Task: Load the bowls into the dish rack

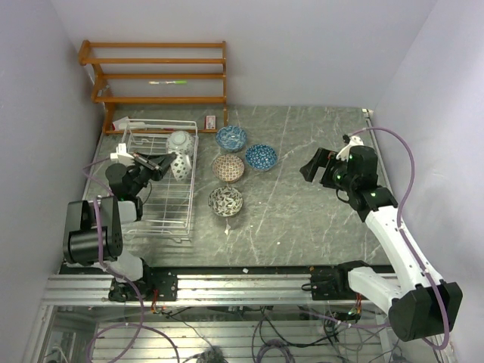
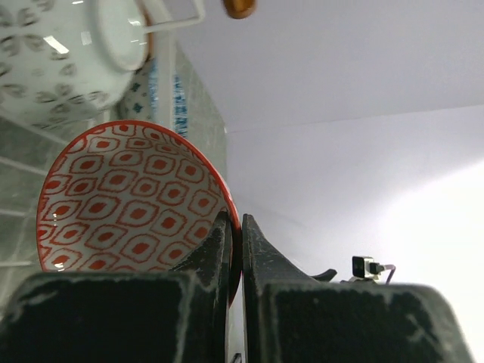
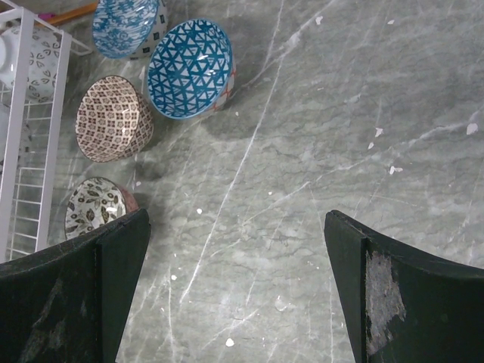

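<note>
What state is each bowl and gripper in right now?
Red bowl: on edge in dish rack, rim gripped.
Racked bowl: upside down.
Far blue bowl: upright on table.
Triangle-pattern blue bowl: upright on table.
Brown bowl: upright on table.
Dark grey bowl: upright on table.
Left gripper: shut on red bowl.
Right gripper: open, empty.

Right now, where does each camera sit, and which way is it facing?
Top external: high behind the robot, looking down at the table; left arm and right arm show.
Left wrist: on the left gripper, looking along shut fingers clamped on the red bowl toward the wall.
Right wrist: above the table, looking down between the open right gripper fingers.
Shared: top and right wrist both show the brown bowl and dish rack.
</note>
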{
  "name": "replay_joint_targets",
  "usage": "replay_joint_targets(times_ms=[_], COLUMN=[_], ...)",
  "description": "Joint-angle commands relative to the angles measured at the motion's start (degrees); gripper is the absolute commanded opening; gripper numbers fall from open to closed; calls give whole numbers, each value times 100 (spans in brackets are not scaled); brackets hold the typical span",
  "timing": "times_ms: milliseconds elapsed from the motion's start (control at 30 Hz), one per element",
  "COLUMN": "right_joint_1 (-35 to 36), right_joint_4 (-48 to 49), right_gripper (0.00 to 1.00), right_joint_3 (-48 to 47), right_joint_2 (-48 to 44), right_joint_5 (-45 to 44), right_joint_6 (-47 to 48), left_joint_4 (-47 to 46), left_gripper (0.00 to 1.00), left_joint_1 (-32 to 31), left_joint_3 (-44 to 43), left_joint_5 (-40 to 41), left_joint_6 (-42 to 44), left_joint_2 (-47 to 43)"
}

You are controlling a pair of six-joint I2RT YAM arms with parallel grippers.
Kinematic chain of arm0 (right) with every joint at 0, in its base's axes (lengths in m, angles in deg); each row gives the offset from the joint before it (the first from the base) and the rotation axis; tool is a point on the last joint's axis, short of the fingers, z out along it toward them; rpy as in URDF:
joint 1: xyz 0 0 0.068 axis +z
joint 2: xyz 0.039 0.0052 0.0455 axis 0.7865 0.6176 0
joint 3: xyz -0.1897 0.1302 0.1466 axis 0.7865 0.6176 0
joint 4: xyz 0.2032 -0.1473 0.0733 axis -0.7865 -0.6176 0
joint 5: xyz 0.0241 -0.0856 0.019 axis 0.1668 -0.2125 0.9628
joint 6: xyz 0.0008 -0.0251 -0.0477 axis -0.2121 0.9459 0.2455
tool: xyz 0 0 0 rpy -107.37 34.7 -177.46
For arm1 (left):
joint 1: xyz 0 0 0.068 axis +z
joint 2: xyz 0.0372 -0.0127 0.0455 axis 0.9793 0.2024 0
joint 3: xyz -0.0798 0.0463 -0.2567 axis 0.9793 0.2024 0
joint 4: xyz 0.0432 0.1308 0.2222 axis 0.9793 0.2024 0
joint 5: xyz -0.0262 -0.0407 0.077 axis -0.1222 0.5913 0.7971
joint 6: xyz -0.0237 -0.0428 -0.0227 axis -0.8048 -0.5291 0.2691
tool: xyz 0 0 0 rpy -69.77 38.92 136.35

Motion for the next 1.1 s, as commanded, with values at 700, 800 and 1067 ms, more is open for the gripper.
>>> replay_joint_targets(times_ms=[700, 800, 1067], right_joint_1=[-46, -51, -48], right_joint_4=[344, 352, 391], right_gripper=[100, 100, 100], right_joint_3=[-125, -84, -39], right_joint_2=[203, 187, 181], right_joint_5=[367, 385, 411], right_joint_6=[53, 61, 38], left_joint_4=[651, 202, -699], left_gripper=[7, 7, 12], left_joint_1=[686, 775, 884], left_joint_3=[339, 502, 624], left_joint_5=[45, 69, -27], left_joint_6=[872, 841, 728], left_joint_2=[1213, 1600, 2617])
